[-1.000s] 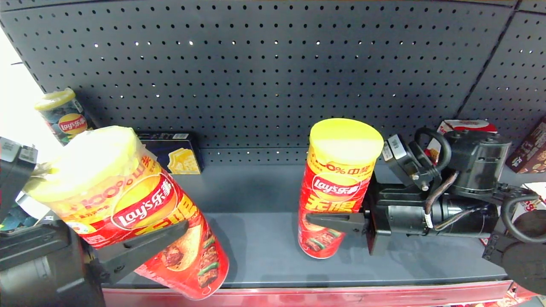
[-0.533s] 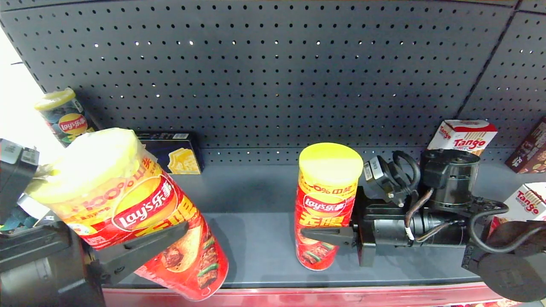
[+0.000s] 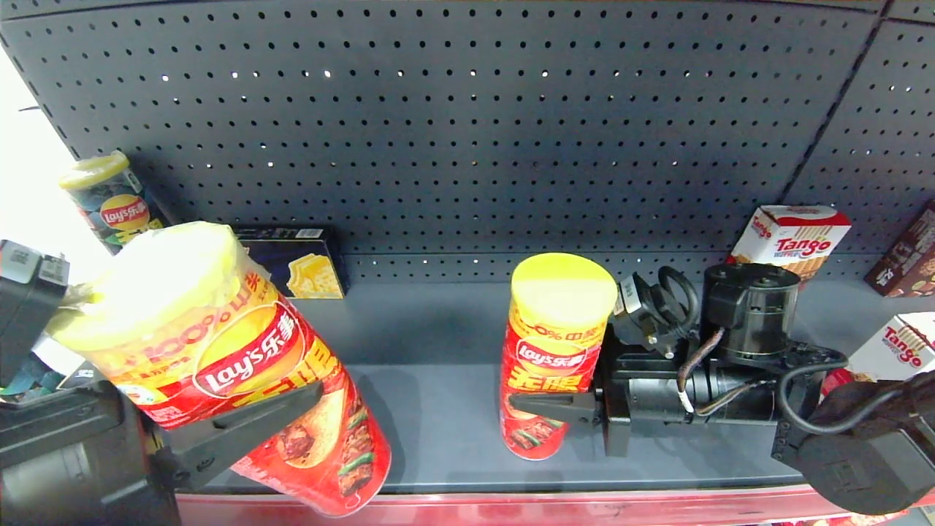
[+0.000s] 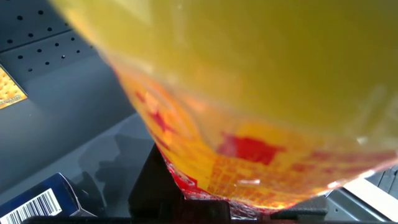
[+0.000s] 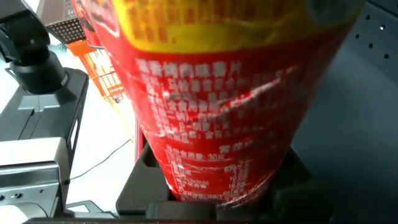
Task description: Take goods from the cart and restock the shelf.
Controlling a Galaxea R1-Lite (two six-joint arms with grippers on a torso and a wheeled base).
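A red chip can with a yellow lid (image 3: 559,329) stands upright near the middle of the dark shelf (image 3: 438,343), its base at or just above the board. My right gripper (image 3: 548,376) comes in from the right and is shut on its lower half; the same can (image 5: 217,124) looms close in the right wrist view. At the front left, my left gripper (image 3: 241,387) is shut on a second, tilted red chip can (image 3: 182,292), held over the shelf's front edge. That can (image 4: 249,93) shows close up in the left wrist view.
A small dark can with a yellow lid (image 3: 109,197) and a dark blue box (image 3: 299,259) sit at the back left. Wafer boxes (image 3: 796,237) (image 3: 895,343) and a brown box (image 3: 906,256) stand at the right. A pegboard wall (image 3: 467,131) backs the shelf, and a red strip (image 3: 511,508) edges its front.
My right gripper has carried its can down and slightly left toward the shelf board, uncovering the wafer box behind. The left arm and its can have stayed put.
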